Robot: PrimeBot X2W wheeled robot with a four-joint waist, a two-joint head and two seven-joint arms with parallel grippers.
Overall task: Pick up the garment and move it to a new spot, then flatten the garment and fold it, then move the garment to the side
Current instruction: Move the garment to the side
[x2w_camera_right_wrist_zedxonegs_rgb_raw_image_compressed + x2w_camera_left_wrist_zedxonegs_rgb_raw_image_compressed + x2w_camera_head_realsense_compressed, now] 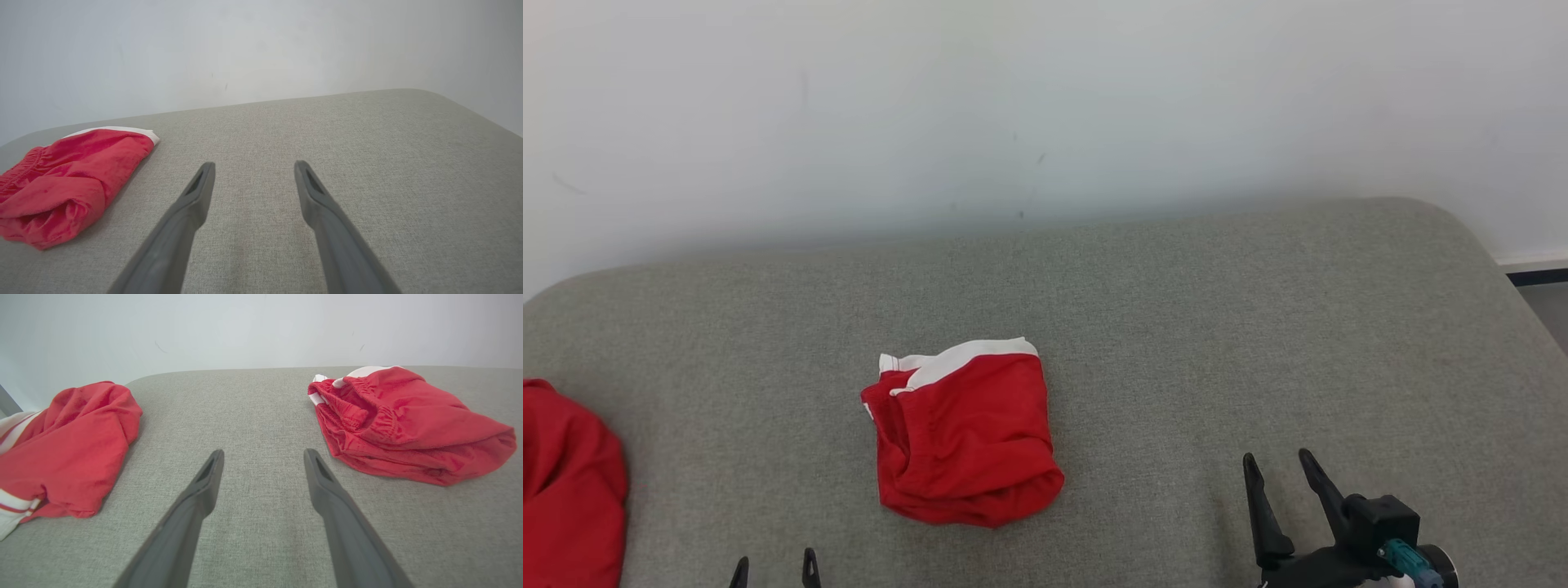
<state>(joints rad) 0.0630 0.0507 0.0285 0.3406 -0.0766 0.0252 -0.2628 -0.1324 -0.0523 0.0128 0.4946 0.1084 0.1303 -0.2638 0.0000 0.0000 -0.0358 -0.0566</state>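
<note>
A folded red garment with a white band along its far edge lies near the middle of the grey padded surface. In the left wrist view this garment is ahead and to the right of my left gripper, which is open and empty. Just the left gripper's tips peek up at the bottom of the head view, below and left of the garment. My right gripper stands open and empty well to the garment's right. In the right wrist view the garment lies left of the open right gripper.
A second red garment with white stripes lies bunched at the left edge of the surface; in the left wrist view this second garment sits left of the fingers. A pale wall rises behind. The surface's rounded right corner drops off to the floor.
</note>
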